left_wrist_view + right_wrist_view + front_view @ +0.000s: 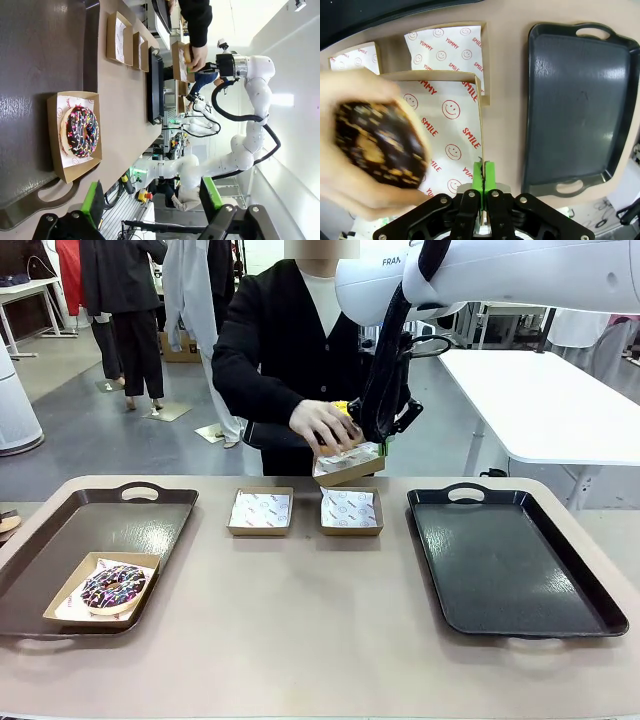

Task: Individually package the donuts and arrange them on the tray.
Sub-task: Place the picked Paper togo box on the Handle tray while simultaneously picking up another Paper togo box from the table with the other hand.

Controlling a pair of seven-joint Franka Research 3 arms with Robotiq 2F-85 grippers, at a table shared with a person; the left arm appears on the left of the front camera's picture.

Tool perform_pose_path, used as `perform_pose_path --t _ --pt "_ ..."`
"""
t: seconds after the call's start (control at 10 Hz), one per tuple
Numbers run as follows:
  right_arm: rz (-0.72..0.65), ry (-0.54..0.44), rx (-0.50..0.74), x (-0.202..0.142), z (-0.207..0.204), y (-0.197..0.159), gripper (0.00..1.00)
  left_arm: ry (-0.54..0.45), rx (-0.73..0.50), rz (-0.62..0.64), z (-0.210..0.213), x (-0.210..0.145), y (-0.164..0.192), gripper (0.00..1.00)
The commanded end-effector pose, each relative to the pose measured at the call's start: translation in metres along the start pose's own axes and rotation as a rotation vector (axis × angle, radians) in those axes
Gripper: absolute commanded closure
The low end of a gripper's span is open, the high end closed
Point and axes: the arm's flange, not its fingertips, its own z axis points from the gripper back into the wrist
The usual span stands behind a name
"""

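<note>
My right gripper (386, 438) hangs above the table's far edge, shut on the side wall of a paper-lined cardboard box (347, 466). In the right wrist view its green pads (489, 174) pinch that wall of the box (451, 116). A person's hand (322, 424) holds a donut (377, 145) over the box. The donut looks dark and blurred there, while a yellow edge (341, 407) shows in the front view. A sprinkled chocolate donut (113, 586) lies in a box on the left tray (45, 540). My left gripper (152, 197) stands open near that donut (82, 131).
Two empty lined boxes (260, 511) (351, 510) sit side by side at the table's middle back. A black tray (510, 560) with handles lies bare on the right. The person stands just behind the far edge. A white table stands at the back right.
</note>
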Motion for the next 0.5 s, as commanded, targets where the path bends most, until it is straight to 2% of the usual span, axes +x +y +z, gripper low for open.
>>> perform_pose_path --t 0.0,0.4 --pt "-0.001 0.001 0.001 -0.0034 0.0001 -0.003 1.0 -0.005 -0.003 -0.002 0.0017 -0.0009 -0.0002 0.0" --pt "-0.001 0.001 0.001 -0.0034 0.0001 -0.003 1.0 -0.005 -0.003 -0.002 0.0017 -0.0009 -0.0002 0.0"
